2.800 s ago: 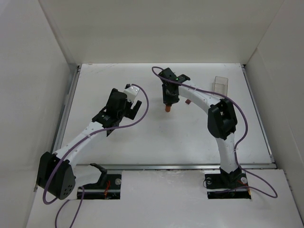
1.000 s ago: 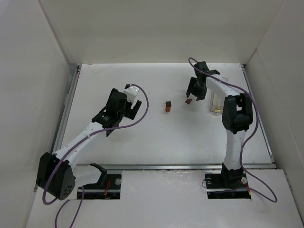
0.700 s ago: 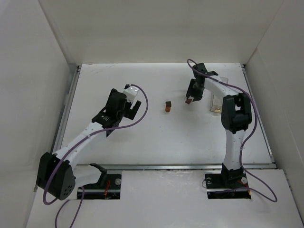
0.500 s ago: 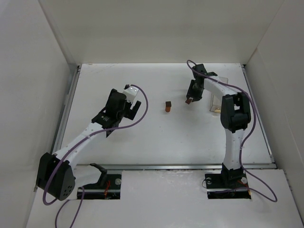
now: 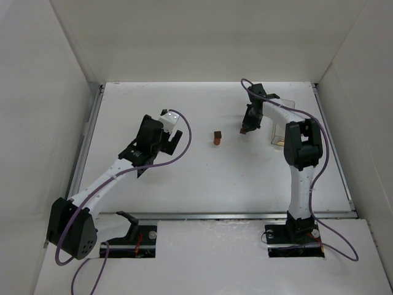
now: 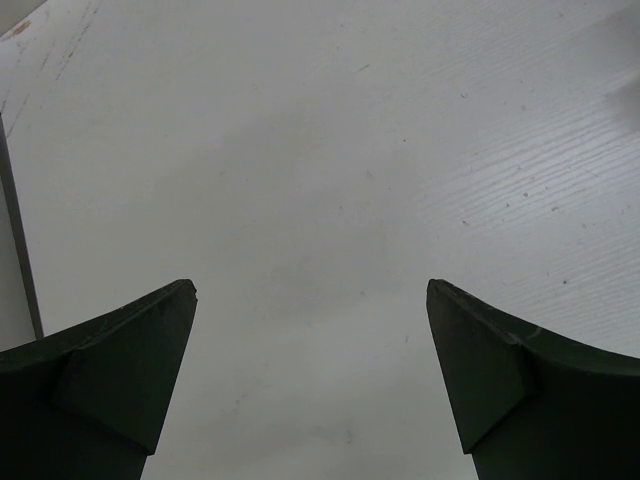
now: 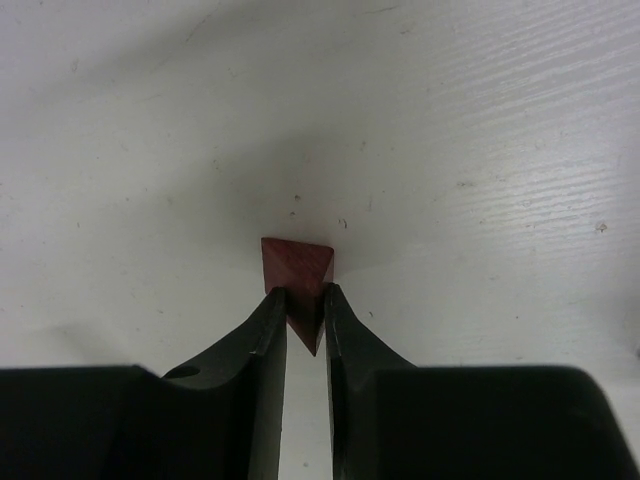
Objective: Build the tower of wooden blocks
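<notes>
Top external view: above the white table (image 5: 184, 184), the left gripper (image 5: 174, 140) hangs wide open. The right gripper (image 5: 245, 128) pinches a red-brown wedge (image 7: 297, 265) that rests on the table. Nearby, a dark cube (image 5: 217, 133) already tops an orange cylinder (image 5: 216, 142); the wedge apparently remains to be added.

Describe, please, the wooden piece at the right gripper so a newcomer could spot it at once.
On the white table, look a little right of the middle, near the clear container. There the right gripper pinches a reddish-brown piece; unlike the brown-on-orange stack at mid-table, it is a triangular wedge.
</notes>
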Controlling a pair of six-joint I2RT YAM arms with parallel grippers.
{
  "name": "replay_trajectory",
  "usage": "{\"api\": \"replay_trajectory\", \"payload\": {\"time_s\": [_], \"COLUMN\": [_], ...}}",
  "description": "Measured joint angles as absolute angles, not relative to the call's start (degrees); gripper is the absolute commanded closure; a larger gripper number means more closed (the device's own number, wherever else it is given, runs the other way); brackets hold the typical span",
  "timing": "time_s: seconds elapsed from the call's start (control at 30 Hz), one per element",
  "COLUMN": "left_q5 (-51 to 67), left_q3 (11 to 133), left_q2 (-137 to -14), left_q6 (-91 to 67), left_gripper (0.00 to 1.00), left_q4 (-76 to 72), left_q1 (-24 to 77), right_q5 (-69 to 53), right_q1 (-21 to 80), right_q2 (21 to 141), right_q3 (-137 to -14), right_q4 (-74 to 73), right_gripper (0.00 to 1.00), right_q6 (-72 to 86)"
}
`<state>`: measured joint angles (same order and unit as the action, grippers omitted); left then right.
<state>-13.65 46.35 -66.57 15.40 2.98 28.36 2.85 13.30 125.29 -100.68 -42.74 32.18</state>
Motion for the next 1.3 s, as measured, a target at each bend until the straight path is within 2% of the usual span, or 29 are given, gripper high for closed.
{"api": "replay_trajectory", "payload": {"time_s": [0.27,0.4,0.53,0.67,0.87,1.13,1.27,1.3], "left_q5": [-13.2,-11.2,-5.6,3.8,18.2,37.9,49.4,52.6], "left_q3": [46.3,47.0,55.0,71.7,97.5,106.8,106.5,106.1], "left_q2": [-66.6,-66.7,-69.7,-76.7,-87.3,-88.4,-89.5,-90.0], "left_q6": [15.6,16.7,18.5,20.1,20.8,17.2,13.9,12.6], "left_gripper": [0.00,0.00,0.00,0.00,0.00,0.03,0.10,0.16], "left_q4": [2.9,3.6,7.5,12.1,21.4,25.6,26.1,25.5], "left_q1": [28.4,28.4,28.2,27.9,27.6,26.9,26.1,25.8], "right_q5": [3.0,2.3,-1.1,-6.4,-18.6,-34.1,-41.4,-43.1], "right_q1": [13.8,14.1,15.0,17.4,19.6,20.4,20.5,20.5], "right_q2": [122.4,113.9,103.0,94.1,82.8,76.3,74.1,73.5], "right_q3": [-98.0,-92.8,-90.9,-89.6,-79.5,-71.8,-69.2,-68.4], "right_q4": [-39.8,-36.2,-29.7,-21.4,-7.3,4.6,7.5,7.9], "right_gripper": [1.00,1.00,1.00,1.00,1.00,1.00,1.00,1.00], "right_q6": [26.2,21.1,13.6,5.5,-4.4,-17.8,-26.3,-28.7]}}
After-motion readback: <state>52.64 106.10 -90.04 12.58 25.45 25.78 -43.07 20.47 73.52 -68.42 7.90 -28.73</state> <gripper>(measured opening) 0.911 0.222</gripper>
